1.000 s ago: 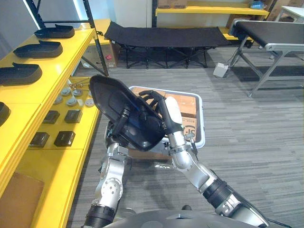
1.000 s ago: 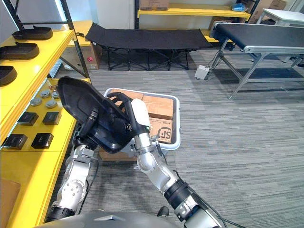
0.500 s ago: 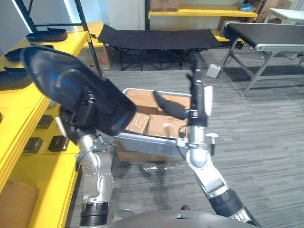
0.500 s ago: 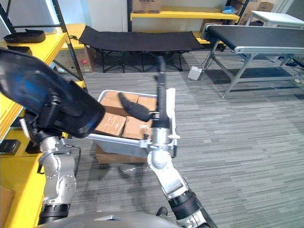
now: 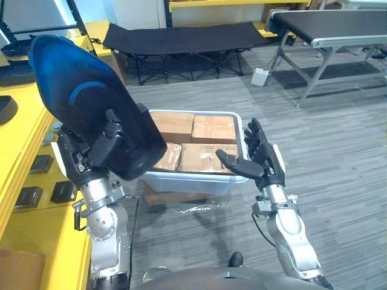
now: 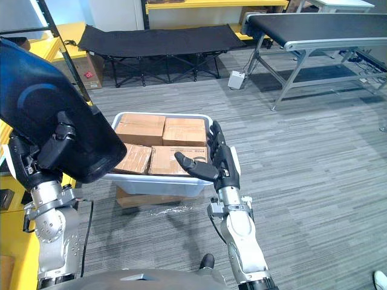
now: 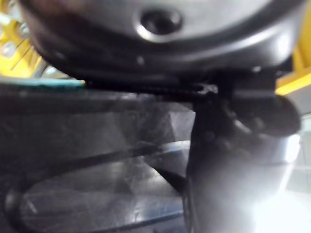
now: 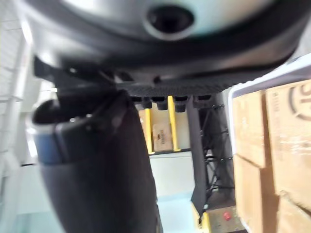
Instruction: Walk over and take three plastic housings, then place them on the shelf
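The left hand (image 5: pixel 91 151) grips a black plastic housing (image 5: pixel 78 84) and holds it upright beside the yellow shelf (image 5: pixel 24 133). The right hand (image 5: pixel 264 160) is released, with fingers straight, above the grey bin (image 5: pixel 193 180). This looks like the carrying step. The next move should bring the housing left, over the shelf.

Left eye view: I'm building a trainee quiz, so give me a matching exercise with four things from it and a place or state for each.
Things:
1. housing
2. right hand
3. boxes
4. cot

Places or states:
A. inside the bin
B. open, holding nothing
C. gripped by the left hand
D. on the floor beyond the bin

Pairs: 1-C, 2-B, 3-A, 4-D
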### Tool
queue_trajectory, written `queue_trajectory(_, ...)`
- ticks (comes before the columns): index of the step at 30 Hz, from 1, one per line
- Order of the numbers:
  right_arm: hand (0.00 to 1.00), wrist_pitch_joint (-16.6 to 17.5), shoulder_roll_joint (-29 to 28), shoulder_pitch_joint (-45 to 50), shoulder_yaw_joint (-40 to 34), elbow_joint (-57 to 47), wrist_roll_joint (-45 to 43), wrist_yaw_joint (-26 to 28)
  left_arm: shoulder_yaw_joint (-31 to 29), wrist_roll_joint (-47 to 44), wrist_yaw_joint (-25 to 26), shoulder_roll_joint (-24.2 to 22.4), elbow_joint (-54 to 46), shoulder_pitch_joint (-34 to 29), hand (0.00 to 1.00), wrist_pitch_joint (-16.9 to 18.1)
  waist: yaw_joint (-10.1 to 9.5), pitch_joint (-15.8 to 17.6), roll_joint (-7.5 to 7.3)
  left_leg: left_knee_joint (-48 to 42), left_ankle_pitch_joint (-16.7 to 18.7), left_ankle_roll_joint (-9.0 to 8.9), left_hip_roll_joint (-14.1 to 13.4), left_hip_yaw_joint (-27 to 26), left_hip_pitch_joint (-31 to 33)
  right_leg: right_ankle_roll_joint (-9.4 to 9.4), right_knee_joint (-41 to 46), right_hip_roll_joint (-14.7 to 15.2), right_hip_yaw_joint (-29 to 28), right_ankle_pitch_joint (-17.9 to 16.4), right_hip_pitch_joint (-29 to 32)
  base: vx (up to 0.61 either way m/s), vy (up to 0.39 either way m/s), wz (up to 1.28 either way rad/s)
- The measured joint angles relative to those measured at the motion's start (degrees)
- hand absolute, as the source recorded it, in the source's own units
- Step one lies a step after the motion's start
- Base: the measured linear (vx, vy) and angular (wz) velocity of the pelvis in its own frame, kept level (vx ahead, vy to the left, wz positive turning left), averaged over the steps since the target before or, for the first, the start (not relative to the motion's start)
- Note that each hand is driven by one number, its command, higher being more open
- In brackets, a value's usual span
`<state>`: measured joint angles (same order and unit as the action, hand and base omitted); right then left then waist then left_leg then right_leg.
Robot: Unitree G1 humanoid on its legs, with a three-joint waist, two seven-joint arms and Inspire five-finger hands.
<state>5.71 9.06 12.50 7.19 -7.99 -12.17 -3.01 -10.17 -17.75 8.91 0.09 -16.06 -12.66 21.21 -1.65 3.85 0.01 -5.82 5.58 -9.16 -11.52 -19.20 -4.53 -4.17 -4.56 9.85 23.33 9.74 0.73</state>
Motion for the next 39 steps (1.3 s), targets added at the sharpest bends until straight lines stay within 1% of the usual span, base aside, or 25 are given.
queue_trajectory(2,1.0,-0.5,0.0,-0.1,-1.7,5.6,0.2,0.0,0.0,-0.9,-3.0,0.0,-0.1,-1.2,0.0,0.0,0.11,0.2,0.29,0.0,0.0,0.0,0.0,-0.1,0.1,-0.01,0.0,0.0,-0.1,0.0,0.2,0.0,0.011,-0.03)
queue_trajectory(6,1.0,-1.5,0.1,-1.4,-2.0,12.9,0.2,1.1,-1.5,-0.8,-4.0,0.1,-2.6,-1.8,0.0,0.0,-0.27,0.7,1.13,-0.1,0.0,0.08,0.0,0.4,0.2,-0.01,0.0,0.0,0.1,0.0,0.2,0.0,0.006,0.01)
queue_trajectory(8,1.0,-1.5,0.0,-2.3,-1.2,14.0,0.7,1.5,-3.5,0.2,-3.5,0.2,-5.1,-1.9,0.0,-0.1,-1.29,0.9,1.64,-0.4,0.2,0.42,0.0,1.5,1.2,-0.01,0.0,0.1,1.1,0.0,0.1,-0.02,0.024,0.26)
queue_trajectory(10,1.0,-1.5,0.2,-3.5,0.6,14.1,1.1,2.1,-5.3,0.5,-3.1,0.5,-7.2,-2.5,0.0,-0.1,-2.15,1.1,1.95,-1.2,0.1,0.38,-0.1,4.0,2.5,0.01,0.0,0.2,3.7,0.0,-0.6,-0.01,0.019,0.57)
queue_trajectory(12,1.0,-1.4,0.2,-5.4,3.3,14.1,2.7,2.6,-7.9,0.4,-2.7,0.4,-7.7,-4.1,0.0,-0.2,-3.82,1.1,2.34,-1.3,-0.5,0.48,-0.1,7.7,3.0,0.16,0.0,0.3,7.7,-0.2,-2.8,-0.02,0.027,0.77)
queue_trajectory(13,1.0,-1.4,0.1,-6.1,4.1,14.2,2.8,2.7,-8.5,0.3,-2.5,0.4,-7.7,-4.7,0.0,-0.3,-4.51,1.2,2.35,-1.4,-0.6,0.53,0.0,8.6,3.2,0.13,0.0,0.3,8.5,-0.3,-3.4,-0.02,0.038,0.81)
queue_trajectory(14,1.0,-1.4,0.1,-7.8,5.6,15.0,2.8,2.9,-9.6,0.1,-1.9,0.4,-7.7,-6.2,0.0,-0.4,-5.7,1.2,2.25,-2.3,-0.6,0.67,0.2,10.4,3.8,-0.15,0.0,0.5,10.3,-1.1,-4.7,-0.02,0.034,0.86)
queue_trajectory(17,1.0,-1.2,0.1,-12.5,8.3,18.6,2.8,3.2,-11.3,-1.6,-1.2,-0.9,-7.6,-9.7,0.0,-1.6,-7.85,2.1,2.77,-6.0,0.1,1.87,0.6,16.1,6.0,-0.86,0.0,0.5,15.6,-2.6,-8.5,-0.03,0.014,1.0)
queue_trajectory(18,1.0,-1.2,0.3,-14.1,8.6,19.7,2.7,2.9,-11.4,-3.7,-1.5,-1.6,-7.6,-11.0,0.0,-1.6,-9.09,3.0,3.3,-7.0,0.0,2.04,0.9,18.3,7.0,-1.2,0.0,0.4,18.2,-3.4,-10.2,-0.09,0.007,1.36)
queue_trajectory(19,1.0,-1.2,0.2,-15.2,8.6,20.0,2.5,2.6,-11.6,-5.4,-1.6,-2.2,-7.6,-12.1,0.0,-1.7,-9.89,3.7,3.52,-7.5,-0.4,2.74,1.4,20.0,8.3,-1.24,0.0,0.4,21.3,-4.2,-11.4,-0.08,0.011,1.24)
queue_trajectory(20,1.0,-1.2,0.2,-15.7,8.6,20.2,2.4,2.5,-11.8,-6.3,-1.8,-2.5,-7.6,-12.6,0.0,-1.7,-10.27,4.0,3.47,-7.5,-0.8,3.69,1.7,20.3,8.7,-1.52,0.0,0.6,22.7,-4.5,-11.9,-0.07,0.023,1.29)
queue_trajectory(21,1.0,-1.0,0.2,-16.1,8.5,20.2,2.4,2.1,-12.0,-7.6,-2.7,-2.8,-7.6,-13.3,0.0,-1.7,-10.84,4.4,3.29,-7.4,-1.5,5.76,2.3,20.3,10.1,-1.85,0.0,1.1,25.7,-4.8,-12.8,-0.06,0.034,1.15)
queue_trajectory(22,1.0,-1.0,0.2,-16.2,8.5,20.2,2.5,1.9,-12.1,-8.5,-3.7,-3.0,-7.6,-13.7,0.0,-1.7,-10.83,4.7,3.29,-7.2,-2.1,6.38,2.3,19.9,10.8,-2.02,0.0,1.3,27.5,-4.9,-13.5,-0.06,0.078,1.34)
queue_trajectory(24,1.0,-0.9,0.2,-16.2,8.6,20.2,2.5,1.4,-11.8,-9.1,-5.8,-3.8,-7.6,-14.9,0.0,-1.7,-10.86,4.7,3.38,-6.4,-3.7,5.77,2.2,18.4,11.4,-2.75,0.5,2.3,30.2,-5.0,-14.3,-0.02,0.119,0.88)
queue_trajectory(26,1.0,0.5,-0.2,-16.1,8.6,20.2,2.6,1.1,-10.4,-8.9,-7.1,-4.2,-7.6,-16.1,0.0,-1.6,-10.92,4.9,3.08,-4.9,-5.0,4.34,3.6,17.9,11.4,-3.71,2.5,4.4,31.1,-5.3,-14.1,0.02,0.164,0.4)
queue_trajectory(28,1.0,1.6,-0.7,-16.1,8.6,20.2,2.6,1.0,-9.3,-8.9,-8.2,-4.1,-7.6,-16.0,0.0,-1.6,-10.75,5.1,2.56,-4.8,-5.0,4.43,4.9,17.8,11.7,-4.39,3.8,6.1,30.9,-5.4,-13.8,0.02,0.169,0.22)
queue_trajectory(29,1.0,2.8,-1.0,-15.8,8.6,20.2,2.6,0.8,-7.8,-8.9,-9.3,-3.6,-7.6,-15.6,0.0,-1.6,-10.38,5.2,2.2,-4.7,-5.1,4.75,5.9,18.4,12.2,-5.24,4.9,6.7,28.4,-6.1,-13.0,0.01,0.173,0.36)
queue_trajectory(30,1.0,3.8,-1.1,-15.3,8.6,20.1,2.6,0.6,-6.4,-8.9,-10.3,-3.1,-7.6,-15.1,0.0,-1.7,-9.88,5.1,1.9,-4.0,-5.3,5.13,6.8,19.3,12.4,-5.31,6.5,7.2,25.0,-7.5,-12.1,0.0,0.159,0.82)
queue_trajectory(31,1.0,5.0,-1.0,-14.6,8.5,20.0,2.7,0.2,-4.7,-8.7,-11.5,-1.8,-7.6,-13.7,0.0,-2.0,-8.47,5.1,1.5,-3.6,-6.0,5.74,8.3,21.9,13.2,-4.78,8.7,7.0,19.4,-10.4,-10.9,-0.01,0.11,1.12)
queue_trajectory(32,1.0,5.5,-1.0,-13.5,7.9,19.4,2.6,0.1,-3.3,-8.8,-13.4,-0.5,-7.4,-11.9,0.0,-2.7,-7.4,5.1,1.43,-2.9,-7.0,6.06,9.8,24.3,13.4,-4.22,10.9,7.0,15.4,-12.9,-10.0,0.01,0.089,1.27)
queue_trajectory(34,1.0,6.2,-1.0,-12.6,7.5,19.0,2.6,0.1,-1.7,-9.0,-15.5,1.3,-6.7,-9.2,0.0,-2.8,-6.56,5.1,1.36,-1.6,-8.9,5.49,11.2,27.3,13.6,-2.98,13.6,7.2,11.4,-15.7,-9.4,0.04,0.014,1.0)
queue_trajectory(36,1.0,6.3,-0.9,-13.0,7.3,19.0,2.6,0.5,-0.7,-9.1,-16.0,1.8,-6.7,-7.4,0.0,-2.8,-6.29,5.5,1.39,-1.3,-10.1,4.93,11.7,29.0,14.3,-3.41,15.9,7.5,10.7,-17.3,-8.6,0.02,-0.046,0.59)
queue_trajectory(37,1.0,6.4,-0.9,-13.4,7.2,19.0,2.5,1.4,-0.4,-9.2,-15.9,1.7,-6.6,-7.2,0.0,-2.8,-6.61,6.0,1.58,-1.4,-10.3,4.74,11.5,29.1,14.3,-3.81,17.3,7.6,10.6,-18.5,-8.2,-0.05,-0.076,0.1)
queue_trajectory(38,1.0,7.3,-0.7,-13.6,7.2,19.0,2.5,2.7,0.3,-9.7,-15.5,1.7,-6.2,-7.6,0.0,-2.7,-7.14,6.5,2.15,-1.4,-10.5,4.48,10.9,29.1,14.2,-3.51,18.8,7.4,10.1,-19.4,-7.3,-0.07,-0.083,0.0)
queue_trajectory(39,1.0,7.7,-0.7,-13.6,7.3,18.9,2.5,3.1,0.6,-9.7,-15.3,1.7,-6.0,-7.6,0.0,-2.7,-7.36,6.8,2.3,-1.4,-10.5,4.36,10.7,29.1,14.2,-3.75,19.4,7.4,9.8,-19.9,-7.0,-0.1,-0.083,-0.05)
